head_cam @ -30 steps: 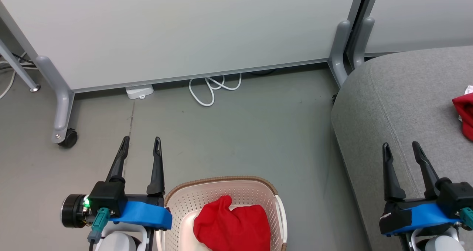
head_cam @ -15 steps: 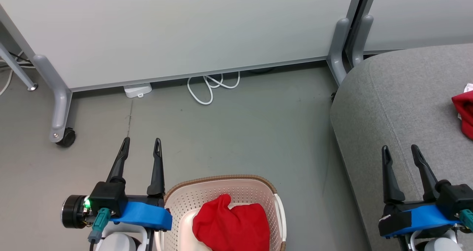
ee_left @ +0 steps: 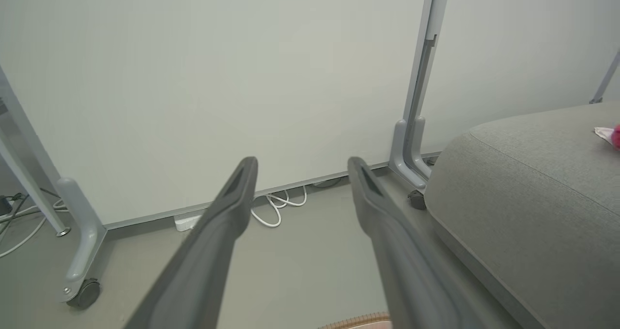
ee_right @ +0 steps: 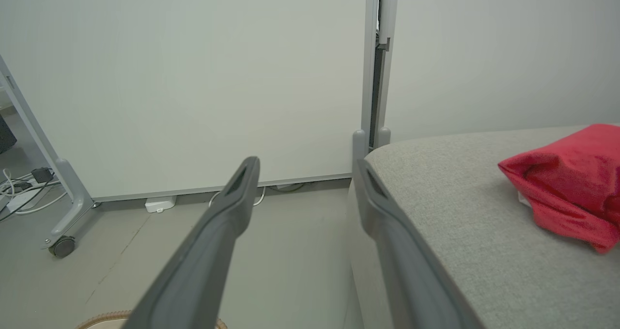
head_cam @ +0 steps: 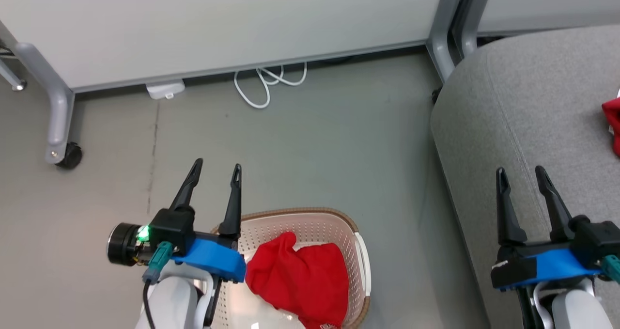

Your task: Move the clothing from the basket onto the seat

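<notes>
Left gripper (head_cam: 217,164) held wide open, nothing gripped, bright red fabric clothing (head_cam: 300,280) heaped just right of it in cream perforated plastic basket (head_cam: 310,215), right gripper (head_cam: 519,170) likewise spread empty, poised at edge of grey woven sofa seat (head_cam: 533,101)

Bare floor (head_cam: 411,251) separates basket (head_cam: 300,212) from seat (head_cam: 508,101).

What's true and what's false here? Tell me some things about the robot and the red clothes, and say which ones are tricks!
1. Red clothing lies in the basket. True.
2. The left gripper holds something red. False: it is open and empty.
3. A red garment lies on the seat. True.
4. The basket stands on the seat. False: it stands on the floor.
5. The right gripper is open. True.
</notes>
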Robot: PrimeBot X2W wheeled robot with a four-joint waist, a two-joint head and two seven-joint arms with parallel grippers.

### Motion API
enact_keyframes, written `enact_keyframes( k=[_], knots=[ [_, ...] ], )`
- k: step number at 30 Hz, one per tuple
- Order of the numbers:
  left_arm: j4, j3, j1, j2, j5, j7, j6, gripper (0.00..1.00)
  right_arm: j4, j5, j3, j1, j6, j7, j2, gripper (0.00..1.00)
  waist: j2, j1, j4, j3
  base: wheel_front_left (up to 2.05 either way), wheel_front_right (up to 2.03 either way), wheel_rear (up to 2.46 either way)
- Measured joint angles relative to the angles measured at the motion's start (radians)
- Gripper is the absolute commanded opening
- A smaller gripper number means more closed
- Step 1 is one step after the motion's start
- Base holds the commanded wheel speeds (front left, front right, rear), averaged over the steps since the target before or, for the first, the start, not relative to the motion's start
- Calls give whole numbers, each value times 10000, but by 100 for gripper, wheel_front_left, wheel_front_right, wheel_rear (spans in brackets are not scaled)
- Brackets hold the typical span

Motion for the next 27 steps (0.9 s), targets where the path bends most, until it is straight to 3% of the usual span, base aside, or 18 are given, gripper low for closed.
enact_keyframes(
  k=[13, 27],
  knots=[
    [2846, -963, -1938, 23, 299, 2, -324, 100, -219, -6, 205, -1292, 0, 0, 4, 100, 0, 1, -510, 1885, 0, 0, 0],
    [6117, -2211, -3869, 79, 128, 2, -378, 100, -456, -33, 261, -2273, 0, 0, 4, 100, 0, 1, -985, 3779, 0, 0, 0]
  ],
)
